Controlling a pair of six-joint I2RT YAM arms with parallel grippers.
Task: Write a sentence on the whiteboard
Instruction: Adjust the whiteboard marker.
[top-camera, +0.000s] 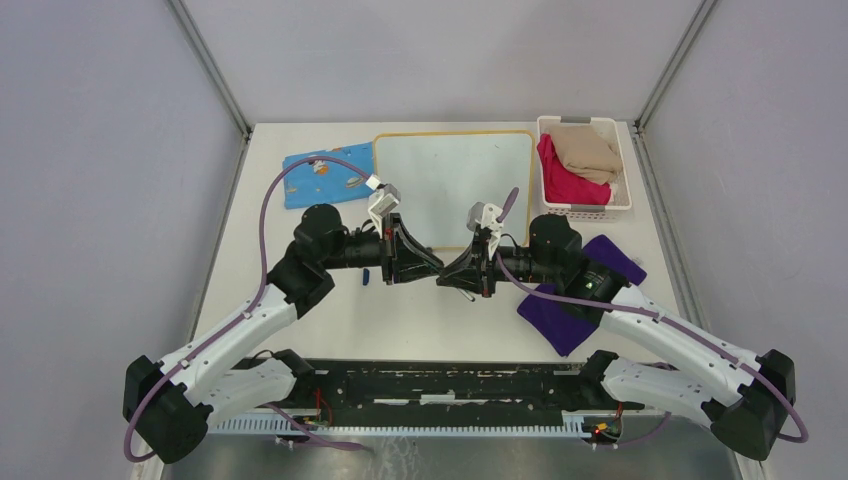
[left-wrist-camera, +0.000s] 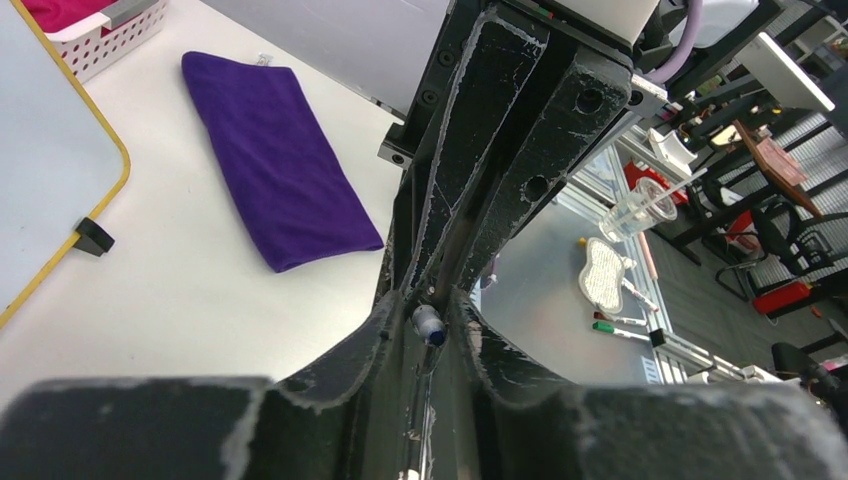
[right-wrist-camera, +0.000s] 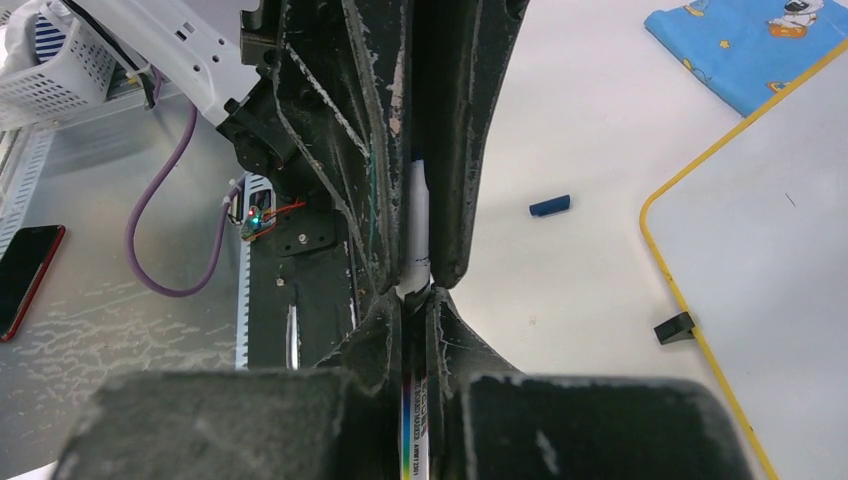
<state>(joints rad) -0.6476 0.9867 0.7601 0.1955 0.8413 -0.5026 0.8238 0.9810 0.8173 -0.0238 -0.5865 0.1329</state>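
Top external view: the left end effector (top-camera: 425, 266) and the right end effector (top-camera: 460, 275) meet nose to nose above the desk (top-camera: 430, 325), just in front of the whiteboard (top-camera: 455, 180). The board lies flat at the far middle, between a blue patterned cloth (top-camera: 322, 180) and a white basket (top-camera: 585, 165), and no writing shows on it. A small blue cap (top-camera: 366, 275) lies on the desk beside the left arm, which suggests the pen is already bared for writing.

Left wrist view: a marker (left-wrist-camera: 428, 325) shows a grey-and-blue end, probably the nib, in the narrow gap between this end effector's fingers. Whether they pinch it or merely bracket it I cannot tell. The other arm's black jaws reach in from opposite, so this looks like a hand-over or a regrip to set the writing angle.

Right wrist view: the right end effector is clamped on the marker's white barrel, with the printed label between its pads. The barrel's far end runs up between the left fingers. The whiteboard's yellow rim and one black clip (right-wrist-camera: 675, 328) lie near on the right.
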